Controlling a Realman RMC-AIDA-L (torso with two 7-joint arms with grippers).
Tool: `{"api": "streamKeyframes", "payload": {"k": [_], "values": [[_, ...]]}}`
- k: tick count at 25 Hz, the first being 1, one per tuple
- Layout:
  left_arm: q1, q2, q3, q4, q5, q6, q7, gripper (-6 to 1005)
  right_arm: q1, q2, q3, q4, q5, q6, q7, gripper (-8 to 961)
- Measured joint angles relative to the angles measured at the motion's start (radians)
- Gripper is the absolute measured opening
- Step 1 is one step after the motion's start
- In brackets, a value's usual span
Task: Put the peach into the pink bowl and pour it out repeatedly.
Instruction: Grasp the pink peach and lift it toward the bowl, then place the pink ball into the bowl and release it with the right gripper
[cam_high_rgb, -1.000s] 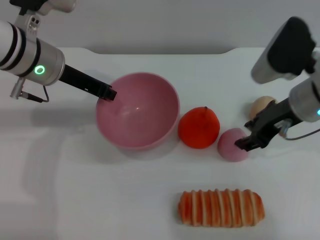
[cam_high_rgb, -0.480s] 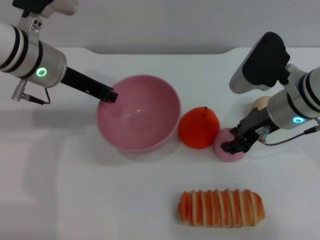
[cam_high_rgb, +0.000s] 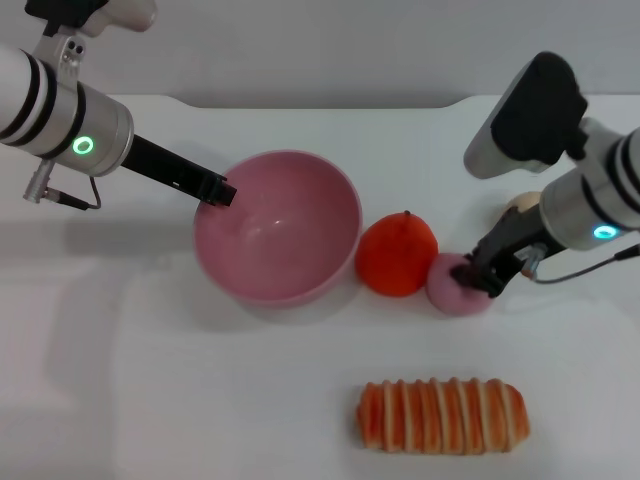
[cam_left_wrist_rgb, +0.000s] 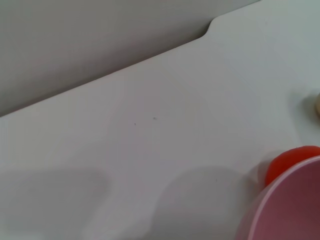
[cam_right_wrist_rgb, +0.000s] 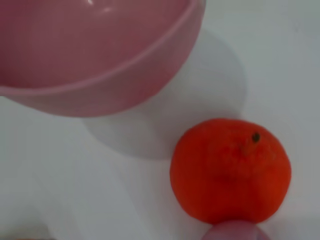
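Right gripper (cam_high_rgb: 478, 277) on the peach (cam_high_rgb: 452, 288), left gripper (cam_high_rgb: 217, 190) at the pink bowl (cam_high_rgb: 290, 262) rim

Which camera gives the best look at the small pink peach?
The head view: the peach sits on the table beside the orange fruit, with the right gripper on it. The right wrist view catches only a sliver at the picture's edge; the left wrist view shows none.

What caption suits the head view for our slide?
Right pincer on the peach beside the orange fruit; left pincer at the empty bowl's rim.
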Motion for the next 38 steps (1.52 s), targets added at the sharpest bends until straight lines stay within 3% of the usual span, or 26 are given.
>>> {"api": "streamKeyframes", "payload": {"k": [7,15,26,34,38], "values": [[0.0,-0.001,0.0,-0.004,0.0,0.004,0.0,39,-0.097,-0.003,0.074,-0.36,-0.007,-0.095,0.032,72],[-0.009,-0.022,0.022,-0.004,0.0,0.02,-0.001,40,-0.069,0.002,0.096,-0.669,0.025,-0.146,0.059,37],[-0.014,-0.031,0.049,-0.001,-0.007,0.02,-0.015,40,0.01,0.0,-0.07,-0.603,0.087,-0.093,0.042,37],[-0.013,-0.032,0.052,-0.004,-0.007,0.017,-0.015,40,0.004,0.002,-0.105,-0.575,0.089,-0.05,0.04,129],[-0.012,-0.032,0.063,-0.006,-0.008,0.011,-0.014,40,-0.009,0.002,-0.091,-0.582,0.09,-0.045,0.04,301]]}}
